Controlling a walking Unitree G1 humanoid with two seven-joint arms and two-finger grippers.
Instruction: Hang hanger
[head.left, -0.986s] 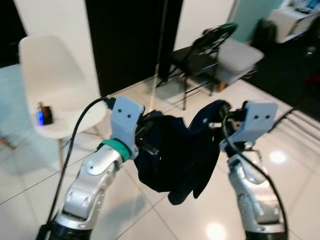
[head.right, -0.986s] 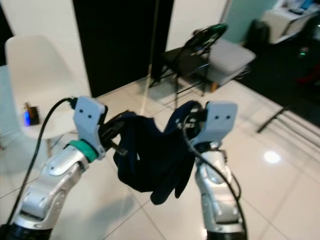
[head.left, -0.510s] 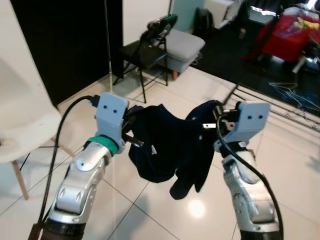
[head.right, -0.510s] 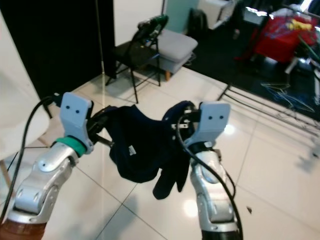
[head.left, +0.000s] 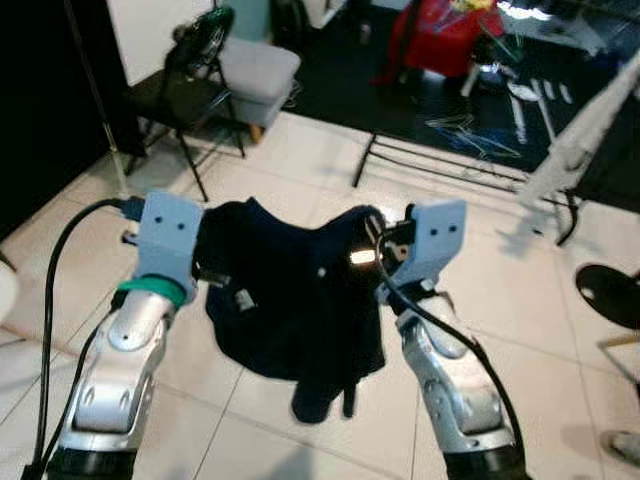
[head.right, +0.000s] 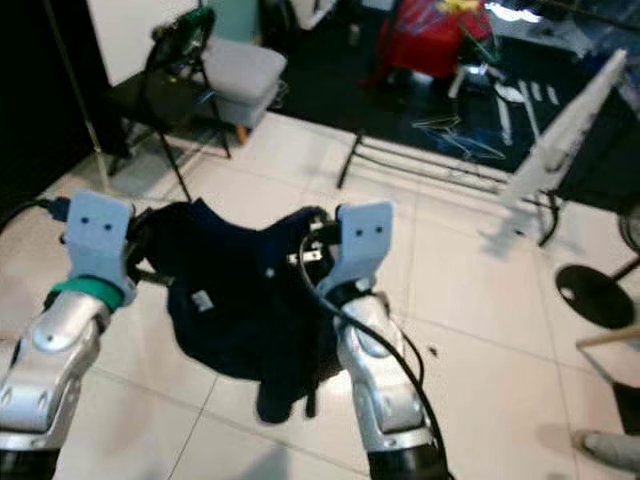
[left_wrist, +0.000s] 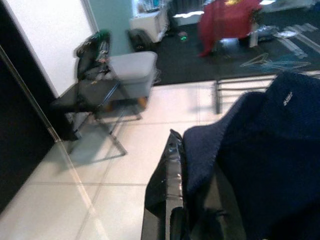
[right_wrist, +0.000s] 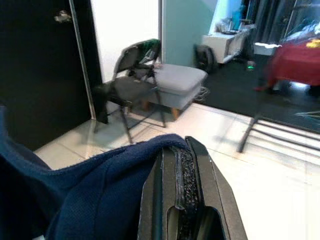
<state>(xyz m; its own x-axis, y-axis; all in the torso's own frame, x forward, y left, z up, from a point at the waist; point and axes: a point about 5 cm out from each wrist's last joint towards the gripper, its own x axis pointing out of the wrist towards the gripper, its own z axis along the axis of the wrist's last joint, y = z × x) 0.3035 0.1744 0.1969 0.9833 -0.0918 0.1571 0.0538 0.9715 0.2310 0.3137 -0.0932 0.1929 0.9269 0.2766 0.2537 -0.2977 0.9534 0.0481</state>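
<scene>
1. Hanger itself can't really be made out. What shows is a dark navy garment (head.left: 295, 300) stretched between the two grippers and sagging toward the tiled floor (head.left: 270, 170), so the hanger is presumably buried inside it.
2. Left gripper (head.left: 205, 262) is clamped onto one shoulder of the garment; in the left wrist view its black fingers (left_wrist: 165, 185) sit closed tight against the blue knit.
3. Right gripper (head.left: 372, 250) pinches the other shoulder, with its fingers (right_wrist: 181, 185) pressed together and cloth bunched right beside them.
4. Step-wise this looks like the carry phase: garment held up at chest height, nothing hung yet.
5. A tall black rack (head.left: 470, 165) stands well ahead across the floor, with loose wire hangers (head.left: 455, 125) lying on the dark flooring behind it. A folding chair (head.left: 190, 95) and grey stool (head.left: 258, 72) are off to the left.
6. Next move probably calls for finding a rail and lifting the load to hook it on.
7. No containers anywhere to speak of.
</scene>
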